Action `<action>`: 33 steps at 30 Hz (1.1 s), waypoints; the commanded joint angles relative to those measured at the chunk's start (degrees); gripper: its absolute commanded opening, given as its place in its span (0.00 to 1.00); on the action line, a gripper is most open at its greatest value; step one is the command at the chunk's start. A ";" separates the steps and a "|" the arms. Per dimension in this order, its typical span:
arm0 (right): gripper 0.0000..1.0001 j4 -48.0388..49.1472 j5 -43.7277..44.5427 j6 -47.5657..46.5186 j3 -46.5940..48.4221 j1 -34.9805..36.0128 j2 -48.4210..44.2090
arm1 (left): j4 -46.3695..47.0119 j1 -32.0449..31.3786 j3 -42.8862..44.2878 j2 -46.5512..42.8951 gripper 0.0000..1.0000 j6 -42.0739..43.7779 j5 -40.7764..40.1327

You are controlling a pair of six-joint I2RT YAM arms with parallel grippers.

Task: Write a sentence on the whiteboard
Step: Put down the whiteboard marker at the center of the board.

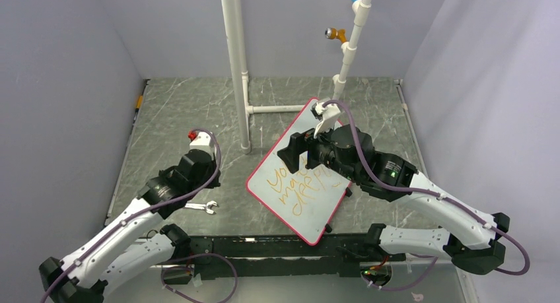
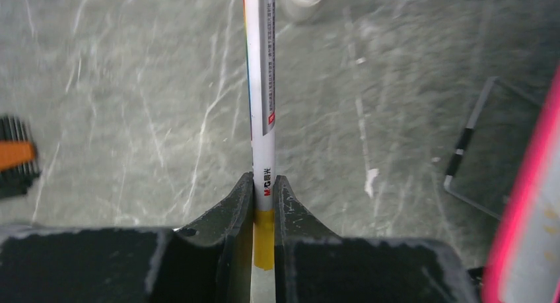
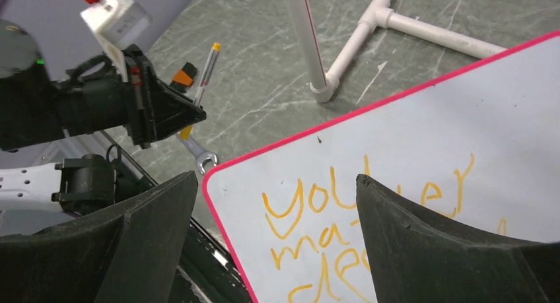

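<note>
Grey table (image 1: 178, 111); whiteboard (image 1: 302, 130), sentence (image 1: 300, 194) partly hidden

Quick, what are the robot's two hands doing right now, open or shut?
Left gripper: shut on the marker.
Right gripper: open, holding nothing, over the whiteboard.

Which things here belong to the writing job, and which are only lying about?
Job: whiteboard; orange sentence written on it; marker, clamped by the left gripper; right gripper, open over the board.
Lying about: wrench; white pipe frame; small orange-black item.
</note>
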 commanded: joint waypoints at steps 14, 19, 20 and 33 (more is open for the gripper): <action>0.92 -3.80 1.43 3.40 -2.90 0.01 -3.61 | 7.94 9.43 -11.40 11.81 0.04 -14.38 -1.88; 0.92 -4.18 1.10 3.03 -2.57 -0.05 -2.66 | 9.94 10.44 -13.79 13.23 0.15 -16.28 -1.51; 0.92 -4.28 1.12 2.94 -2.56 -0.01 -2.60 | 10.25 10.55 -14.39 13.37 0.16 -16.49 -1.50; 0.93 -4.74 2.43 2.41 -2.95 0.01 -2.23 | 10.67 11.93 -17.54 12.94 0.36 -17.79 -1.71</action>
